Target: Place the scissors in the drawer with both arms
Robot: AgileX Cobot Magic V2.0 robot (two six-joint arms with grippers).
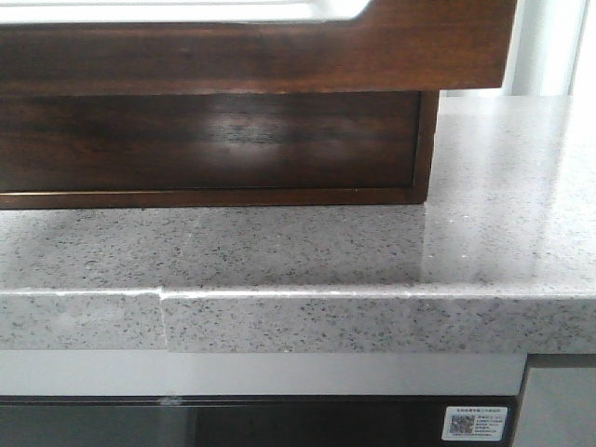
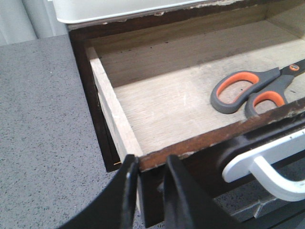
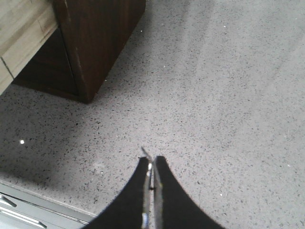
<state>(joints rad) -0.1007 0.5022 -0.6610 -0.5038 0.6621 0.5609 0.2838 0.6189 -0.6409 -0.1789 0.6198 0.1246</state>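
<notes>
Inside the open drawer (image 2: 181,95), toward three o'clock in the left wrist view, the scissors (image 2: 257,88) lie flat on the pale wooden floor, grey handles lined with orange pointing toward the drawer front, the blades running out of view. The left gripper (image 2: 148,179) sits at six o'clock, its black fingers (image 2: 127,191) slightly apart at the outer face of the dark brown drawer front, near the left corner. A white handle (image 2: 267,164) shows at four o'clock, just beside the fingers. In the front view the drawer's glossy underside and the cabinet (image 1: 214,140) fill the upper half, resting on the speckled grey countertop (image 1: 372,261). The right gripper (image 3: 151,181) hangs above bare countertop with its fingers pressed together, holding nothing, the cabinet corner at eleven o'clock.
</notes>
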